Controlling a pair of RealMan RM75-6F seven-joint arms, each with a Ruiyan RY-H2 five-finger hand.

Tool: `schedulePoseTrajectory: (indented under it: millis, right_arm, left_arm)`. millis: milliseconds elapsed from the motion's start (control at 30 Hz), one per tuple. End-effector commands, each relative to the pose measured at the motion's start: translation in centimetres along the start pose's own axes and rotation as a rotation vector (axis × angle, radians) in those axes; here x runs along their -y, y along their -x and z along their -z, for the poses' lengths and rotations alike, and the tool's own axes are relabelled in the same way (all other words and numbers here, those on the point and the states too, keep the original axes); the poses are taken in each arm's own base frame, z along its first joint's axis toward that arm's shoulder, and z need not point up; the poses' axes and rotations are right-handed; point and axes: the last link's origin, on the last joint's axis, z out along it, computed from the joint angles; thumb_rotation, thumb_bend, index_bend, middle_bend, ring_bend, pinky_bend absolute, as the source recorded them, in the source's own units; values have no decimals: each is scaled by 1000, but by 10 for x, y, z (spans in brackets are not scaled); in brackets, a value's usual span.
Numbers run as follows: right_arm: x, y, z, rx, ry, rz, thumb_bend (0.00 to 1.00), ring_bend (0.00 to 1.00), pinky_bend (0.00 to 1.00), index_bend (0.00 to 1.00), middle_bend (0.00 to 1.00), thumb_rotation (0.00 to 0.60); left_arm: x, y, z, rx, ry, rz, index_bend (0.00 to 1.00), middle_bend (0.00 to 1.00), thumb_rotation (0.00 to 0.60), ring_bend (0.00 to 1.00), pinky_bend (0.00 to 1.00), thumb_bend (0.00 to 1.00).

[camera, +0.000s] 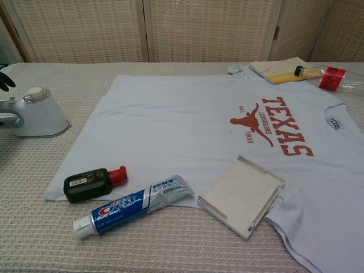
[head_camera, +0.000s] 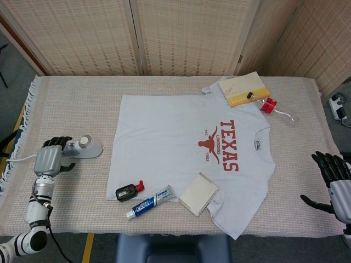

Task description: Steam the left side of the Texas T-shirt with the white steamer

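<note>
- My left hand [head_camera: 50,159] sits over the handle end of the white steamer [head_camera: 83,147]; its fingers hide the handle, so I cannot tell whether they have closed on it
- My right hand [head_camera: 335,181] hangs off the right table edge, fingers spread, holding nothing
- The steamer rests flat on the woven table cover [head_camera: 71,104], just beside the left hem of the Texas T-shirt [head_camera: 164,131], which lies spread face up with its collar toward my right
- I judge the grasp as the step in hand; no steaming has begun
- Risk: a shallow hold on the smooth handle could let the steamer roll or tip as I lift
- Risk: its cord [head_camera: 19,159] trails off the left edge and may tug the steamer back when I swing toward the shirt
- Risk: the small black bottle with the red cap [camera: 91,183] and the toothpaste tube [camera: 133,205] lie on the near left hem, so a low pass could knock them
- The white box [camera: 242,194] sits further right, near the print, probably out of my path
</note>
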Motion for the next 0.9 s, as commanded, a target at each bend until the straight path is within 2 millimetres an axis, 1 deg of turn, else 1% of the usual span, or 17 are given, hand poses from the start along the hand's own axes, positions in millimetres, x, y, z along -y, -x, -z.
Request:
schedulePoseTrajectory:
  millis: [33, 367, 533, 900]
  right_arm:
    - [1, 0, 0, 1, 0, 1, 0, 0, 36, 0, 48, 571]
    - [2, 2, -1, 7, 9, 2, 0, 0, 37, 0, 48, 573]
    - [2, 3, -1, 11, 12, 1, 0, 0, 37, 0, 49, 571]
    - [3, 6, -2, 18, 27, 3, 0, 0, 37, 0, 49, 570]
  left_arm:
    - [-3, 8, -12, 16, -20, -8, 274, 290, 600, 196, 233, 259]
    - [6, 14, -35, 24, -85, -33, 303, 308, 600, 210, 238, 288]
    - [12, 18, -49, 26, -125, -41, 330, 330, 600, 226, 252, 303]
    - [12, 29, -68, 22, -150, -22, 418, 406, 600, 283, 293, 351]
